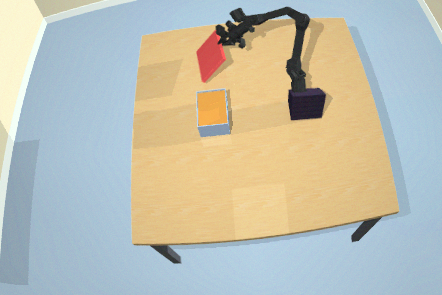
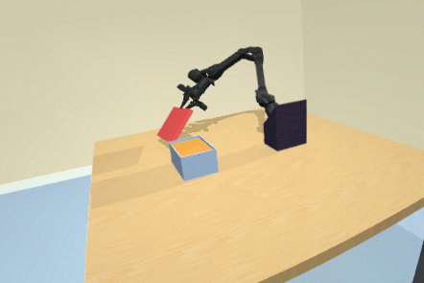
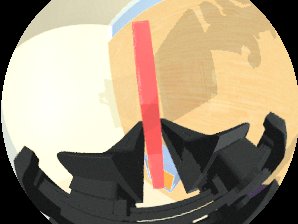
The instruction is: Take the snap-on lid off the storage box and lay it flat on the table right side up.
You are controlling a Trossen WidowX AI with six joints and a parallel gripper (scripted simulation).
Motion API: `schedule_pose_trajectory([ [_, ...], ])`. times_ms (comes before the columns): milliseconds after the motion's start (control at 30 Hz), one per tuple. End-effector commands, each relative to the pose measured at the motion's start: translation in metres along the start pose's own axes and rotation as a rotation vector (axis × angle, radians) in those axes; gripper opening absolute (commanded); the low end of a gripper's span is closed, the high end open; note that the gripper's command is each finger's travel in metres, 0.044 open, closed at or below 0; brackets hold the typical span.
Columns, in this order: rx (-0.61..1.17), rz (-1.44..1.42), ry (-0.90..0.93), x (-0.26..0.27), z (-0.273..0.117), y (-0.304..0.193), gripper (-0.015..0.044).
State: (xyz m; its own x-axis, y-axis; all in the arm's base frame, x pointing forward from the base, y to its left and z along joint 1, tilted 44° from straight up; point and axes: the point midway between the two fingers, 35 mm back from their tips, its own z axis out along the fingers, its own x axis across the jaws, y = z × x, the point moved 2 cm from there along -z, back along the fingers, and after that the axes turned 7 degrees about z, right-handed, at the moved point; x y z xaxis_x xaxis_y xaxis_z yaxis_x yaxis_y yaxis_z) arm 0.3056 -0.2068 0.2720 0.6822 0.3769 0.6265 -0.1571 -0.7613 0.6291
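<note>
The red lid (image 1: 210, 58) (image 2: 175, 124) (image 3: 146, 70) is off the box and steeply tilted, a flat square slab seen edge-on in the wrist view. My gripper (image 1: 220, 41) (image 2: 182, 106) (image 3: 150, 123) is shut on its upper edge. The lid's lower edge is close to the table, behind the box; I cannot tell whether it touches. The blue-grey box (image 1: 215, 131) (image 2: 201, 166) (image 3: 171, 161) stands upright and open, with orange showing inside. It is apart from the lid in the top view. Which lid face is the top is unclear.
The wooden table (image 1: 190, 188) (image 2: 192, 224) carries the box and the dark block (image 1: 306, 104) (image 2: 293, 128) at the arm's base, right of the box. The table's back edge runs behind the gripper; its left edge lies beyond the lid. The arm arches over the back right.
</note>
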Motion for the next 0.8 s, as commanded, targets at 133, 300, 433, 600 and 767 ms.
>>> schedule_pose_trajectory([
  [133,0.009,-0.005,0.012,-0.003,0.004,-0.002,0.0000],
  [300,0.009,-0.005,0.012,-0.006,0.007,-0.002,0.0000],
  [433,0.009,-0.005,0.012,-0.009,0.009,-0.001,0.0000],
  [600,0.009,-0.005,0.012,-0.012,0.012,-0.001,0.0000],
  [767,0.009,-0.006,0.012,-0.015,0.014,-0.001,0.0000],
])
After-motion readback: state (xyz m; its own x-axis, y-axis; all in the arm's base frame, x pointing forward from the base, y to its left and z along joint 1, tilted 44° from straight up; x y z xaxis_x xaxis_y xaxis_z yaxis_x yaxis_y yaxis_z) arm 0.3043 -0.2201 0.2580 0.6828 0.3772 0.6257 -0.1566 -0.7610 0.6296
